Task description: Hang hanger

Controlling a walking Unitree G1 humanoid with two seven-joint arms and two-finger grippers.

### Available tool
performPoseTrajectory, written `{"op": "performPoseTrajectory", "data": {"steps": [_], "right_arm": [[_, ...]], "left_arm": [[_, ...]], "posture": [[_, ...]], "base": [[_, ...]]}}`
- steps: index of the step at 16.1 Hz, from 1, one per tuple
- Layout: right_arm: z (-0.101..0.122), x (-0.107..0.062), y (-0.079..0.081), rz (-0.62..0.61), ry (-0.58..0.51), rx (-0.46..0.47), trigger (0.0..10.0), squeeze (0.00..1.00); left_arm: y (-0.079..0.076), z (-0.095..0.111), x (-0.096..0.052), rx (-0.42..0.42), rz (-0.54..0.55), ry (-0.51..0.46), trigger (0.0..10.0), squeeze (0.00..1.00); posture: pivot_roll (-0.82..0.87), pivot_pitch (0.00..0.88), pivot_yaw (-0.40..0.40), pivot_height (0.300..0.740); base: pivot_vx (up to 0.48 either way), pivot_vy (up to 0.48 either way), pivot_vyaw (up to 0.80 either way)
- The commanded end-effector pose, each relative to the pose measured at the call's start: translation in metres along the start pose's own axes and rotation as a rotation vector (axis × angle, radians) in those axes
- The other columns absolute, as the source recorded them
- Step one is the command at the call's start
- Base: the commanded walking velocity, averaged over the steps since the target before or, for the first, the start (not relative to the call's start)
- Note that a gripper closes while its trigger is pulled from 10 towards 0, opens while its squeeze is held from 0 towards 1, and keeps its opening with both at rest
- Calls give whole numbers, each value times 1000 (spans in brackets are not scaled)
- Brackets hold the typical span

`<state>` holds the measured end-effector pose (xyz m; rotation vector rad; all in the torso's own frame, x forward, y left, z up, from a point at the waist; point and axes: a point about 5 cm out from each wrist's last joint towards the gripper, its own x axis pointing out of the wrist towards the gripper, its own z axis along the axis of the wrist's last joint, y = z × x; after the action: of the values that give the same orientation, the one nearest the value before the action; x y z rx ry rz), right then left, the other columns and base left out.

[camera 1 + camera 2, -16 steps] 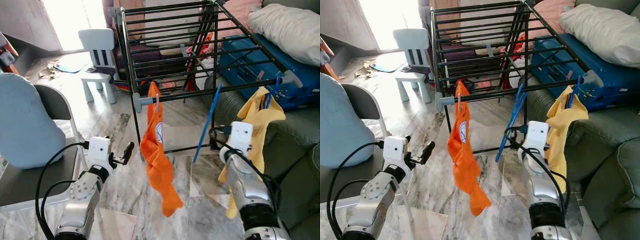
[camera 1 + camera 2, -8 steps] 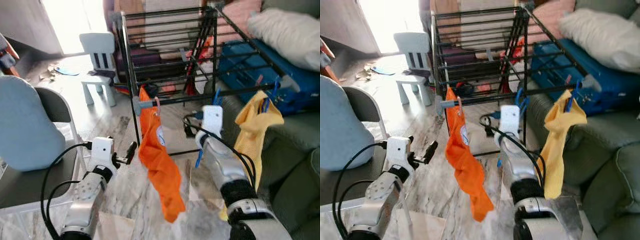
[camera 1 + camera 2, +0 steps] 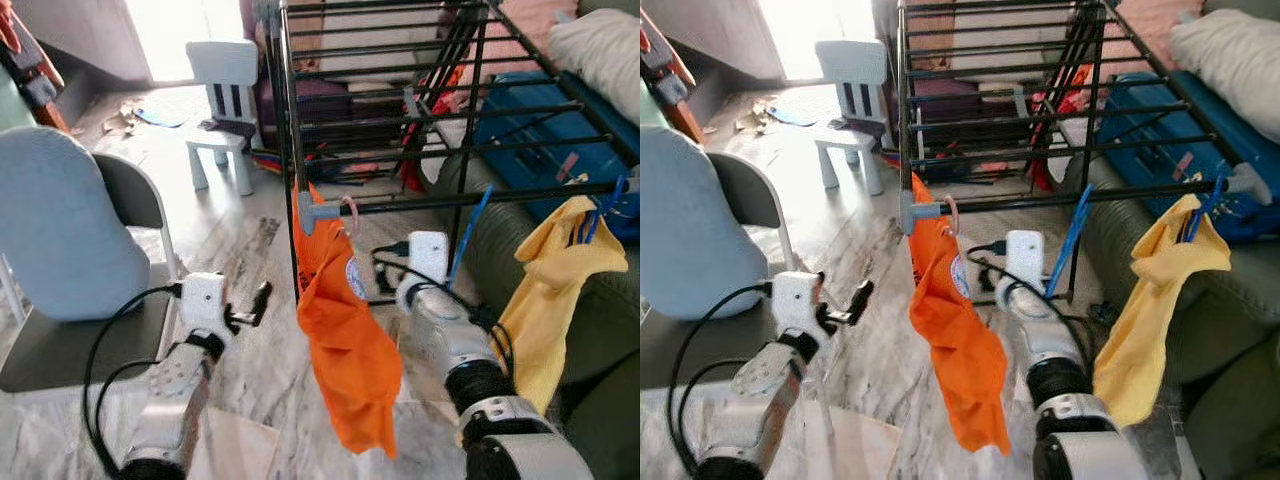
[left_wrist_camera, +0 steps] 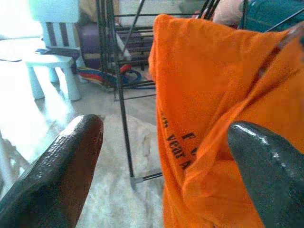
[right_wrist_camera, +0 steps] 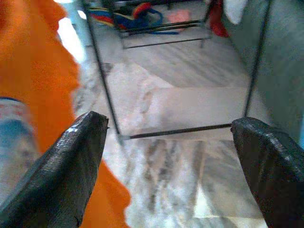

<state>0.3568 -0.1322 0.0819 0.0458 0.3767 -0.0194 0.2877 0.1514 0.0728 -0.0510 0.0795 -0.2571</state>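
Note:
A black drying rack [image 3: 420, 110] stands ahead. From its front bar [image 3: 500, 193] hangs an orange shirt [image 3: 345, 330] on a pink hanger hook [image 3: 349, 208]. A bare blue hanger [image 3: 466, 232] hangs slanted from the same bar, just right of my right wrist. Farther right a yellow garment [image 3: 555, 290] hangs on another blue hanger [image 3: 605, 200]. My right gripper [image 5: 171, 128] is open, low beside the orange shirt [image 5: 33, 71], facing the rack's foot and floor. My left gripper [image 3: 258, 300] is open, left of the shirt [image 4: 213, 118], holding nothing.
A grey chair with a pale blue cushion [image 3: 60, 240] stands close on the left. A white child's chair [image 3: 225, 90] is behind it. A green sofa [image 3: 600, 390], a blue suitcase [image 3: 540, 130] and a white pillow [image 3: 610, 45] crowd the right. Marble floor [image 3: 250, 240] lies under the rack.
The camera has shifted. My right arm has swung left, from beside the yellow garment to beside the orange shirt. The left arm has hardly moved.

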Motion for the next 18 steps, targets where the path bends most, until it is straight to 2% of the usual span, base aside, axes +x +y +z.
{"op": "performPoseTrajectory", "data": {"steps": [1, 4, 6, 9, 12, 15, 18], "right_arm": [[5, 2, 1, -17, -14, -15, 10000, 0], [8, 2, 2, -6, -38, -33, 10000, 0], [16, 1, 10, 32, -98, -77, 10000, 0], [24, 0, 2, -18, -172, -118, 10000, 0], [35, -2, -21, -95, -233, -157, 10000, 0], [34, -2, -41, -111, -224, -182, 10000, 0], [33, -4, -73, -119, -198, -268, 10000, 0]], "left_arm": [[3, -2, -1, 7, 7, 8, 10000, 0], [1, -3, -2, 5, 8, 9, 10000, 0], [1, -4, -1, 3, 14, 11, 10000, 0], [1, -4, -1, 1, 13, 11, 10000, 0], [1, -5, 0, 1, 10, 15, 10000, 0], [0, -6, -1, -4, 11, 18, 10000, 0], [-1, -8, -2, -8, 8, 25, 10000, 0]], "posture": [[-95, 0, 19, 740], [-95, 0, 16, 740], [-97, 0, 15, 740], [-99, 0, 16, 740], [-99, 0, 15, 740], [-101, 0, 14, 740], [-104, 0, 16, 740]], "base": [[0, 0, 0], [0, 0, 0], [0, 0, 0], [0, 0, 0], [0, 0, 0], [0, 0, 0], [0, 0, 0]]}}
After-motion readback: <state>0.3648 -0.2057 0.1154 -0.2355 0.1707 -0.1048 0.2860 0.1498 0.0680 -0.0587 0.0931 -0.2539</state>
